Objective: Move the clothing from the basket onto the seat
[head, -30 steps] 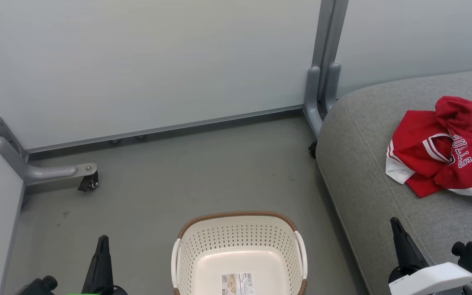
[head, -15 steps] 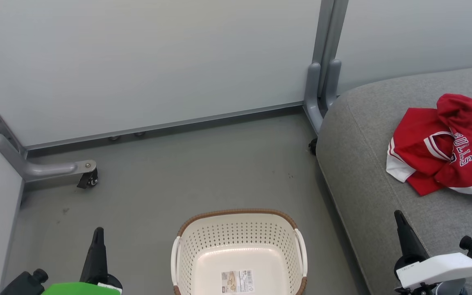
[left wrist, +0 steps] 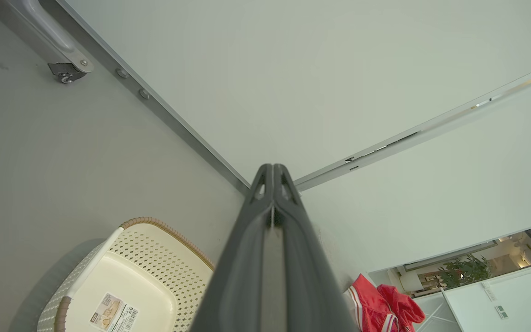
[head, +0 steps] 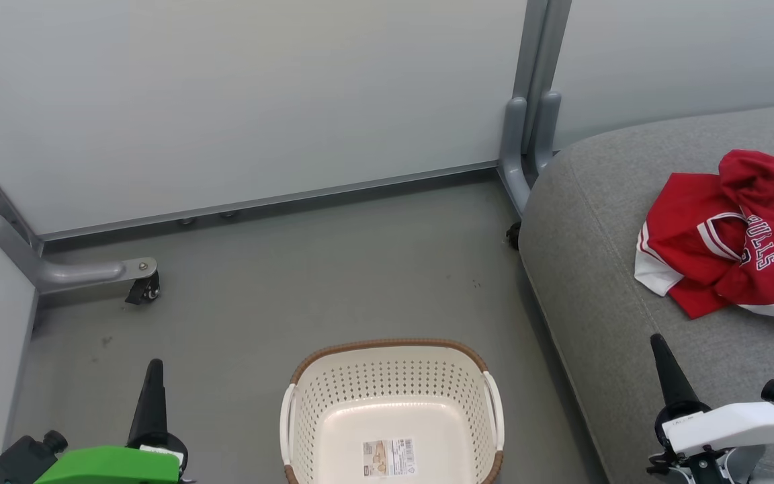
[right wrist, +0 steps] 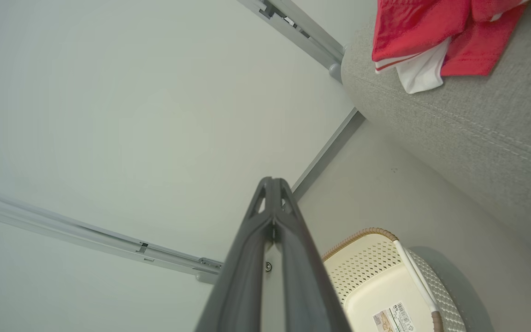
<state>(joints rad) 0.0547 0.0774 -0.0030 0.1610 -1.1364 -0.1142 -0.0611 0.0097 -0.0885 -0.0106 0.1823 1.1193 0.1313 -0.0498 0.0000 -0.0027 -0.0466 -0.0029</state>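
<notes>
The red clothing [head: 729, 235] with white trim and "BULLS" lettering lies crumpled on the grey seat [head: 602, 269] at the right; it also shows as clothing [right wrist: 427, 32] and clothing [left wrist: 380, 309] in the wrist views. The cream basket [head: 392, 376] with a brown rim stands on the floor at bottom centre, holding nothing but a label sticker. My left gripper [head: 154, 368] is shut at the lower left, beside the basket [left wrist: 127, 276]. My right gripper [head: 658, 339] is shut at the lower right, over the seat's front edge and well short of the clothing.
Pale partition walls [head: 239, 101] close off the back and left. A grey metal foot with a castor [head: 142, 286] sits at the left, and a grey post [head: 528, 134] stands in the corner beside the seat. Grey floor [head: 333, 275] lies between walls and basket.
Both grippers have risen a little in the head view, and more of the green left arm and white right arm shows. The scene has shifted slightly as the camera moved.
</notes>
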